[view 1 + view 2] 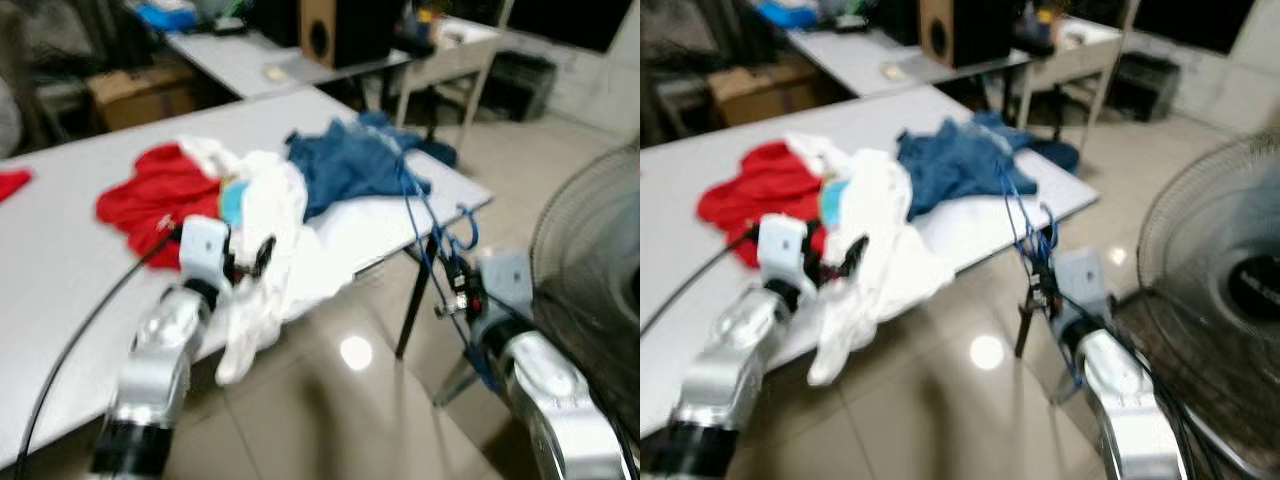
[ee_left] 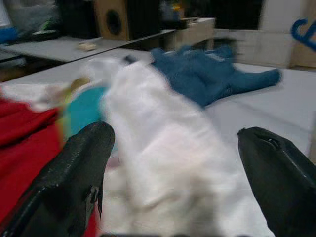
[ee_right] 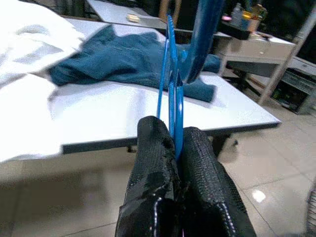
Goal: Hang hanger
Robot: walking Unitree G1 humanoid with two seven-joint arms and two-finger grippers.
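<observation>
At the lower right of the left eye view, my right gripper (image 3: 174, 148) pinches a blue hanger (image 1: 432, 225), its fingers (image 3: 153, 163) pressed tight on the thin blue wires just off the near corner of the white table (image 1: 60, 290). The hanger rises from my grip toward the blue garment (image 1: 350, 165) lying on that corner. My left gripper (image 2: 173, 163) sits left of centre over the table's edge, its fingers (image 2: 81, 163) spread wide with nothing between them, pointed at a white cloth (image 1: 270, 230) that spills over the edge. Farther left lies a red garment (image 1: 160, 195), with a bit of teal cloth (image 2: 84, 111) between red and white. A fan (image 1: 1220, 300) stands at the right, a speaker (image 1: 335, 30) at top centre.
</observation>
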